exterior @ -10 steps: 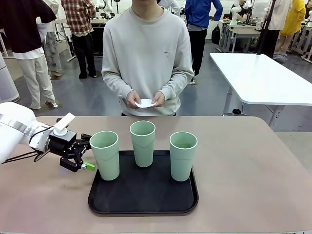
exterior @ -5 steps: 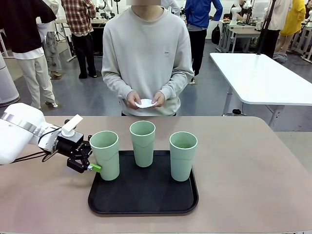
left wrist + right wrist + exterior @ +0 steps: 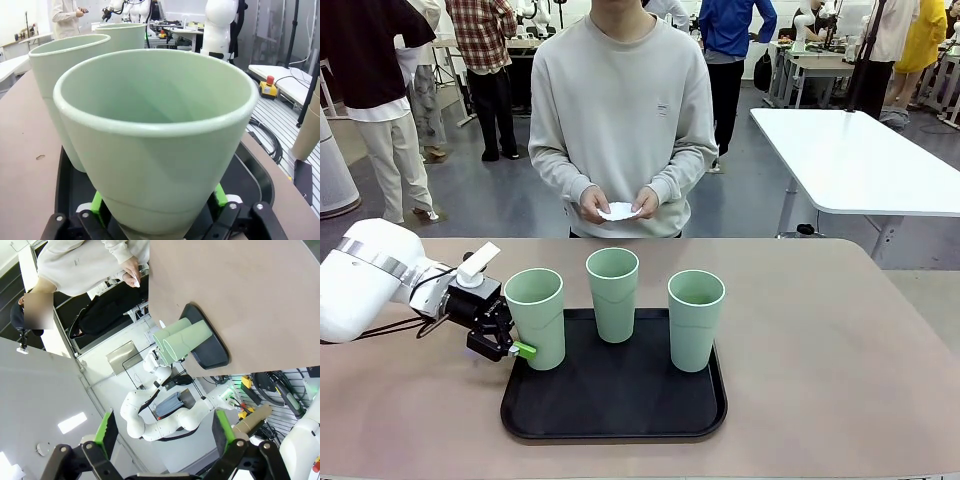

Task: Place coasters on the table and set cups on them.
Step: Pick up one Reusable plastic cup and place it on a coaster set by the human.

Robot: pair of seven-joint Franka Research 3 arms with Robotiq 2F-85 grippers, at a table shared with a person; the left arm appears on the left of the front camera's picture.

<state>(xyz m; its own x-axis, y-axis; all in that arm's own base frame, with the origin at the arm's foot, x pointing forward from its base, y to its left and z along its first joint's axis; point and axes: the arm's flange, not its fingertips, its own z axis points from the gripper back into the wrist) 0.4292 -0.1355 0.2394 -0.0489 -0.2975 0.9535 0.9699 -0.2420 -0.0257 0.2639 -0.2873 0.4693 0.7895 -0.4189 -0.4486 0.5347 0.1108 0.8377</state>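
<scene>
— Surface, room?
— Tan table (image 3: pixel 820 350), black tray (image 3: pixel 620 420) edge just below left gripper (image 3: pixel 518 340); crowded lab beyond, white table (image 3: pixel 860 160) well past the other cups (image 3: pixel 612 290).
— Writing?
— Small mark (image 3: pixel 663 108) on person's sweatshirt, unreadable.
— Tools?
— Left jaws straddle nearest cup (image 3: pixel 155 140); clamped or not, cannot tell. Wrist view gives both green pads (image 3: pixel 96 204); front view, one. Right gripper (image 3: pixel 162 435) spread wide, empty. Coasters (image 3: pixel 619 211) far ahead, in person's hands (image 3: pixel 592 203).

The white left arm (image 3: pixel 355 300) has a silver band (image 3: pixel 367 256), black cable (image 3: pixel 382 327), black hand (image 3: pixel 516 338), green pads (image 3: pixel 526 350).
</scene>
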